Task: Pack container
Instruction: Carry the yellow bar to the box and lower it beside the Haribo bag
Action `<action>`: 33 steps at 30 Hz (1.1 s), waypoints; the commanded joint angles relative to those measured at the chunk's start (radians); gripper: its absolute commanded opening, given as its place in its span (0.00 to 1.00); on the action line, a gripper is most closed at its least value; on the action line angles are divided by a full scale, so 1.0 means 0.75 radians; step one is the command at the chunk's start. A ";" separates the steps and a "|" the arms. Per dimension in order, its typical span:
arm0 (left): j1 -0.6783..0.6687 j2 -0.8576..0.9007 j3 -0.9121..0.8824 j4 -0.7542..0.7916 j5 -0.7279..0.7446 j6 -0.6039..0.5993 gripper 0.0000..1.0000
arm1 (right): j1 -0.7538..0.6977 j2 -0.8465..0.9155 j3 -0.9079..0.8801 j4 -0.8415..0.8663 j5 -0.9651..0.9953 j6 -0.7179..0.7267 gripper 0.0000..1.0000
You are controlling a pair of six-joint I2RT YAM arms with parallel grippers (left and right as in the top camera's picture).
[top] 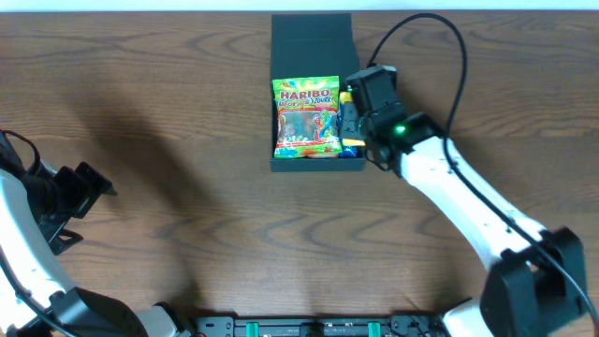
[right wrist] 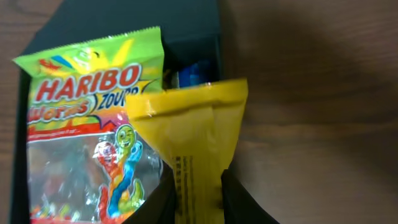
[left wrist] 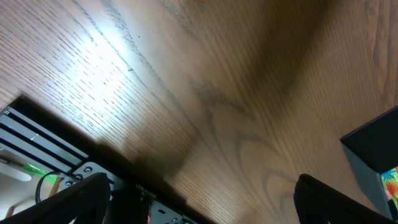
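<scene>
The container (top: 313, 37) is a dark square box with its flap lid open towards the far edge of the table, and it shows in the right wrist view as the container (right wrist: 186, 18). A green Haribo packet (top: 306, 117) lies flat inside it. My right gripper (top: 354, 118) hovers over the box's right side, shut on a yellow packet (right wrist: 193, 137). That packet hangs over the right edge of the Haribo packet (right wrist: 87, 124). A blue wrapper (right wrist: 196, 73) peeks out beneath it. My left gripper (top: 82, 201) stands open at the far left, holding nothing.
The wooden table (top: 168, 112) stretches around the box. A black equipment rail (top: 309, 326) runs along the front edge. In the left wrist view, the container's corner (left wrist: 373, 146) shows at the right, beyond my left gripper (left wrist: 202, 208).
</scene>
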 commanded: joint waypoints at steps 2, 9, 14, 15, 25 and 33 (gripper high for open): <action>0.005 -0.005 0.015 -0.004 -0.005 0.000 0.95 | 0.022 0.102 -0.026 0.039 0.017 0.081 0.22; 0.005 -0.005 0.015 -0.004 -0.006 0.000 0.95 | 0.022 0.163 -0.028 0.045 0.069 0.052 0.21; 0.005 -0.005 0.015 -0.004 -0.005 0.000 0.95 | 0.022 0.163 -0.041 0.061 0.071 0.049 0.19; 0.005 -0.005 0.015 -0.004 -0.006 0.000 0.95 | 0.022 0.163 -0.054 0.075 0.071 0.049 0.18; 0.005 -0.005 0.015 -0.004 -0.006 0.000 0.95 | 0.022 0.166 -0.204 0.311 -0.014 0.008 0.22; 0.005 -0.005 0.015 -0.004 -0.006 -0.001 0.95 | 0.022 0.186 -0.212 0.400 -0.070 0.009 0.20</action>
